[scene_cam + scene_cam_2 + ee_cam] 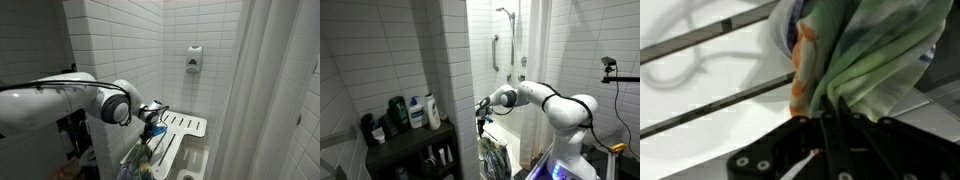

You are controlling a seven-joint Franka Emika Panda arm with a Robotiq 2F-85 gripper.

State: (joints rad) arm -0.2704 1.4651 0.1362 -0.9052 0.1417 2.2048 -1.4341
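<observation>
We are looking into a white-tiled shower stall [455, 60], where the arm [60, 100] reaches in toward a slatted fold-down seat [188, 125] fixed to the wall. A cloth [492, 155] of green, white and orange hangs from the hand [152, 113], bunched at the top and trailing down just in front of the seat's near edge. A shelf [415, 135] of bottles [418, 112] stands outside the stall, well apart from all this.

The main risk, as we judge it, is the loose lower end. It hangs close to the seat, so any sideways or downward move could drag it over the edge or catch it in a slat, and the pull could tug the fabric free. The hold also looks slight — only a small gather of cloth is taken up, and a quick swing might let it slide out. The wrist also sits near the tiled corner, so a wide turn could knock it against the wall.

In the wrist view the hand's dark fingers [830, 128] come almost together, pinching a fold of the cloth between their tips. We cannot see the hand touching anything else.
</observation>
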